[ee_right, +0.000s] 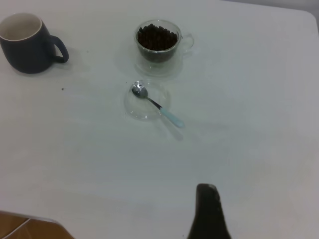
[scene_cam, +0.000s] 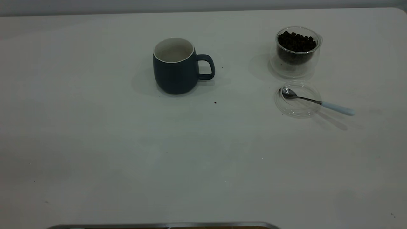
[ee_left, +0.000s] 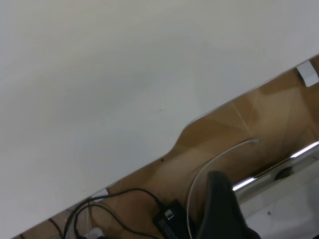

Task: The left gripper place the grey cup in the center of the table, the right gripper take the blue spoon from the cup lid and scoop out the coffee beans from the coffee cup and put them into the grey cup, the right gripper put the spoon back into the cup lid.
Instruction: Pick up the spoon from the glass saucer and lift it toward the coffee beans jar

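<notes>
Fingers: right [ee_right: 207,211], left [ee_left: 219,209] one dark tip each, spread unreadable. Spoon [scene_cam: 314,101] bowl in lid [scene_cam: 297,99], handle out toward right side, nearer right arm. Mug [scene_cam: 175,66] mid-bench [scene_cam: 127,159]; glass cup [scene_cam: 295,52] with beans [scene_cam: 297,41] behind lid.

Lab bench, robot test setup.
Bare white table [scene_cam: 127,152], loose cables [ee_left: 124,209] and a power brick [ee_left: 169,219] on the wood floor [ee_left: 259,119] beneath.
</notes>
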